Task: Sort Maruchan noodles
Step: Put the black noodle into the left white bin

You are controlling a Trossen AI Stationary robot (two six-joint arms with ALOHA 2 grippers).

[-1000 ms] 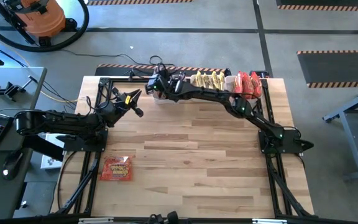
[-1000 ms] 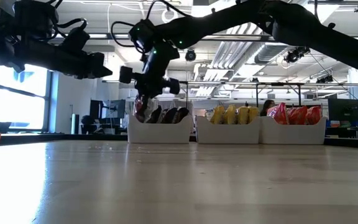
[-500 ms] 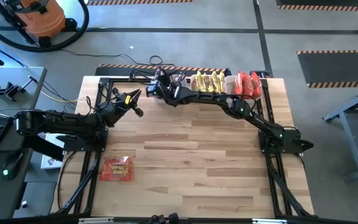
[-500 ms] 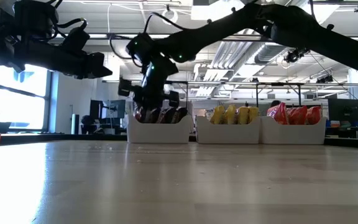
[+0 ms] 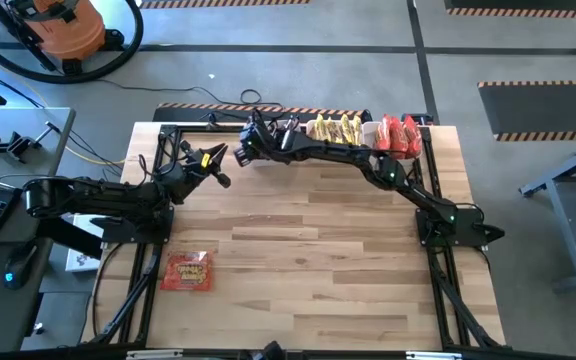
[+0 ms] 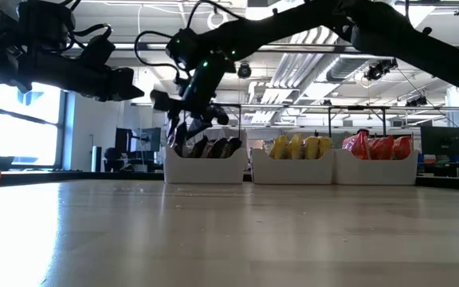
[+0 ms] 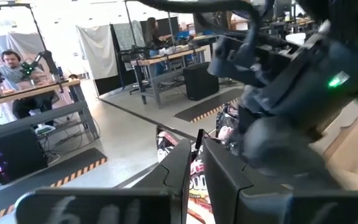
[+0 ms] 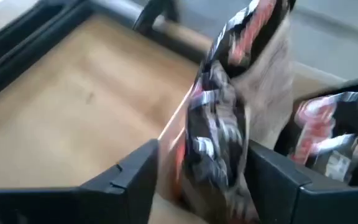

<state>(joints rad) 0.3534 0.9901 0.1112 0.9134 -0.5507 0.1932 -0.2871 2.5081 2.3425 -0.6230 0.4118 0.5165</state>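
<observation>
Three white bins stand in a row at the table's far edge. The left bin (image 6: 205, 169) holds dark Maruchan packets (image 6: 221, 147), the middle one yellow packets (image 6: 297, 147) and the right one red packets (image 6: 381, 147). My right gripper (image 6: 183, 135) hovers open over the left bin's left end, pointing down at a slant. A dark packet (image 8: 219, 137) stands upright between its fingers. A red packet (image 5: 186, 271) lies flat on the table near the left. My left gripper (image 5: 218, 160) waits shut in the air at the far left, holding nothing. My right gripper has its two fingers on either side of the dark packet's upper part (image 8: 229, 93), coming from above at a slant. The packet stands on its lower edge in the left bin. Whether a finger (image 8: 272, 180) touches it, I cannot tell.
The dark frame rails (image 5: 168, 135) run along the table's far and side edges. A wide stretch of bare wood (image 5: 308, 260) lies between the arms and the near edge. Beyond the table are a person at a desk (image 7: 11, 68) and workshop benches.
My right gripper has lowered the dark packet into the left bin's left end, rolled its wrist and opened, letting the packet go. The packet now stands in the bin among the other dark ones.
</observation>
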